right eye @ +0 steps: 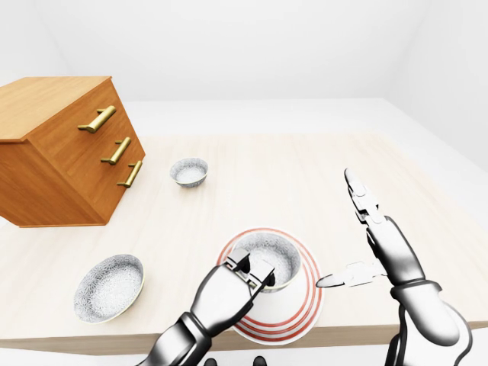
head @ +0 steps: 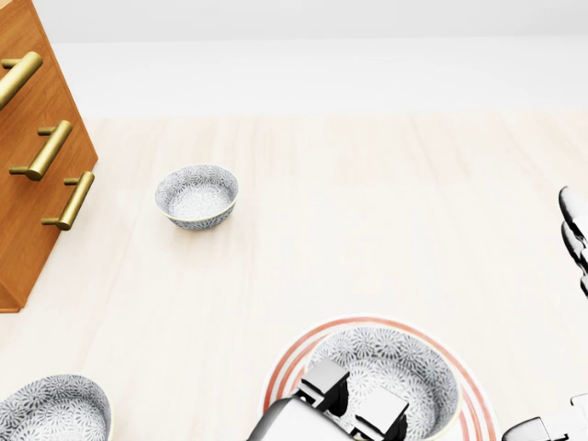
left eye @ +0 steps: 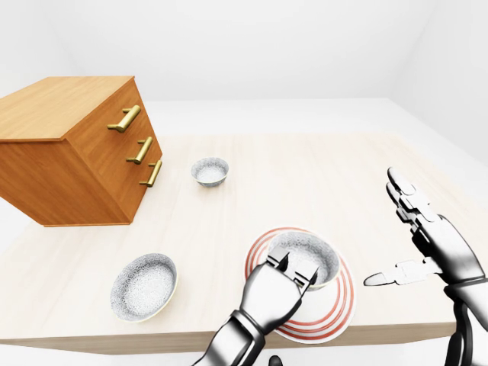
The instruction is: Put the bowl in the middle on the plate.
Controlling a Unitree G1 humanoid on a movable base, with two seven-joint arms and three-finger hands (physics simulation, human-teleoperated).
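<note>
**Bowl over the plate, rim held by the left robot hand**

The left robot hand (left eye: 276, 288) is closed on the near rim of the bowl (left eye: 311, 253), its fingers pinching the wall from inside and outside. I think this rim grip lets the base come down flat. The bowl is at the middle of the red-ringed plate (left eye: 337, 303), near the lower edge of the counter (left eye: 305, 171). I cannot tell if its base touches already. The right robot hand (left eye: 424, 238) is open and empty, well apart at the right, probably to keep clear. A small bowl (left eye: 210, 171) near the chest of drawers (left eye: 72, 152) and a third bowl (left eye: 143, 284) take no part.
</note>
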